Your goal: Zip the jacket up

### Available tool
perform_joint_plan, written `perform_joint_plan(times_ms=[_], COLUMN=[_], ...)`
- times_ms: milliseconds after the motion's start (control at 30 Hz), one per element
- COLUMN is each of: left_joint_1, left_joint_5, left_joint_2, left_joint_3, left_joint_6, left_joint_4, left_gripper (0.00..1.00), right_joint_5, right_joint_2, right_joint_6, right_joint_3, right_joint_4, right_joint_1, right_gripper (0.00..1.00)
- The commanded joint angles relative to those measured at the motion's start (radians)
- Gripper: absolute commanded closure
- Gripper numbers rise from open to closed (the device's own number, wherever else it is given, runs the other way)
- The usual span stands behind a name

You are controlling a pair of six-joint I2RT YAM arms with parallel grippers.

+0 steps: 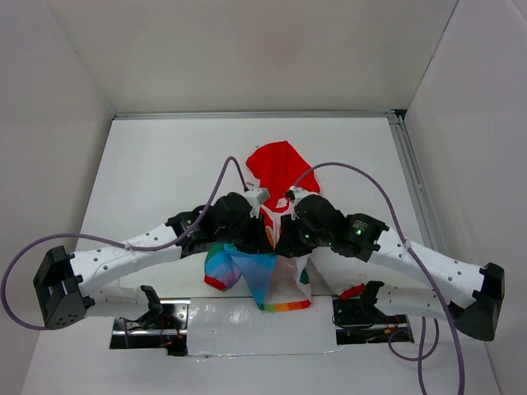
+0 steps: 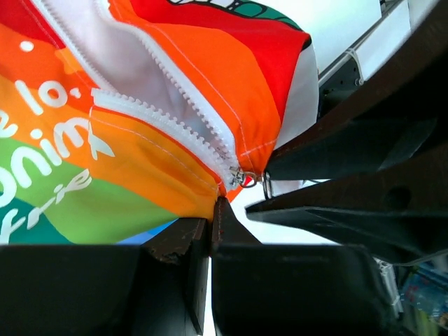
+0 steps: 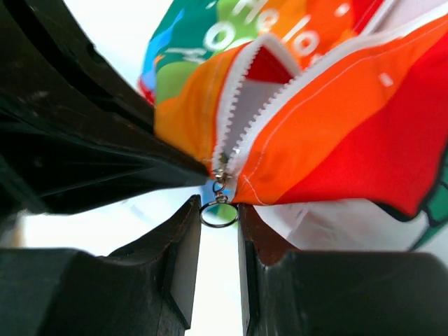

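Observation:
The jacket lies bunched at the near middle of the table, its red hood pointing away. Both grippers meet over its rainbow half. My left gripper is shut on the orange hem just beside the zipper's bottom end. The zipper slider sits at that bottom end, and the white teeth stand apart above it. Its metal pull ring is pinched between the fingertips of my right gripper. The right gripper's dark fingers also show in the left wrist view.
White walls enclose the table on three sides, with a metal rail along the right. Both arm bases and cables sit at the near edge. Part of the jacket's white half hangs under the right arm.

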Motion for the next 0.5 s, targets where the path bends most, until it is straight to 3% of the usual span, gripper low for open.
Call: perform_joint_plan(times_ms=[0,233,467], left_joint_1=[-0.022,-0.045,-0.07], left_joint_5=[-0.016,-0.019,-0.031], left_joint_2=[-0.027,-0.041,-0.048], left_joint_3=[-0.05,-0.091,-0.105], left_joint_6=[0.069,0.109,0.175], left_joint_4=[0.066,0.12,0.135], left_gripper=[1.0,1.0,1.0], right_joint_5=[-0.26,-0.51,-0.427], right_joint_2=[-0.037,-0.006,0.037], right_joint_6=[0.018,0.03,0.068], right_joint_3=[0.043,0.035,0.047], right_joint_4=[0.046,0.046,-0.012], right_joint_1=[-0.066,-0.215,-0.269], right_gripper=[1.0,1.0,1.0])
